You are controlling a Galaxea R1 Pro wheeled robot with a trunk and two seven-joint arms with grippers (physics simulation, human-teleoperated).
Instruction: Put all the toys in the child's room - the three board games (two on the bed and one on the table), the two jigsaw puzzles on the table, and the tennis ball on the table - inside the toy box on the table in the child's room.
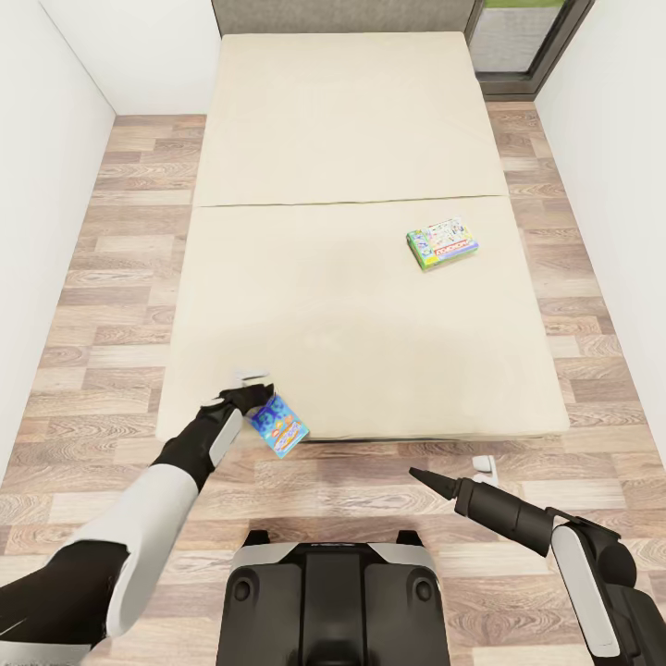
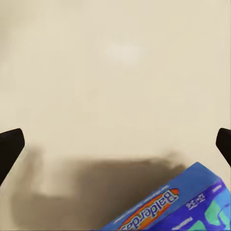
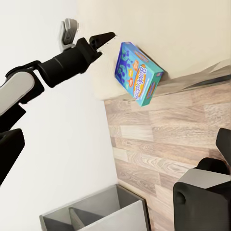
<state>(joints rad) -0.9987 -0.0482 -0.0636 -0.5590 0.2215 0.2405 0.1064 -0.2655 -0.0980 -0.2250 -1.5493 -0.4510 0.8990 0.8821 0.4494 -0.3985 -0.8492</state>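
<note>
A blue board game (image 1: 279, 425) lettered "Balderdash" leans tilted over the front edge of the beige bed (image 1: 351, 314). My left gripper (image 1: 252, 388) hovers right beside its upper corner, open, with nothing between the fingers. The left wrist view has the blue box (image 2: 178, 207) low and to one side of the wide-apart fingers (image 2: 9, 144). From the right wrist, the blue box (image 3: 137, 72) stands just past the left gripper (image 3: 91, 34). A green-white-red board game (image 1: 442, 243) lies flat on the bed's right half. My right gripper (image 1: 450, 470) hangs open over the floor.
White walls close in on both sides of the bed, with strips of wood-plank floor (image 1: 111, 277) between. A grey headboard (image 1: 342, 14) and a grey-framed window (image 1: 518, 37) lie beyond. My black base (image 1: 333, 601) stands at the bed's foot.
</note>
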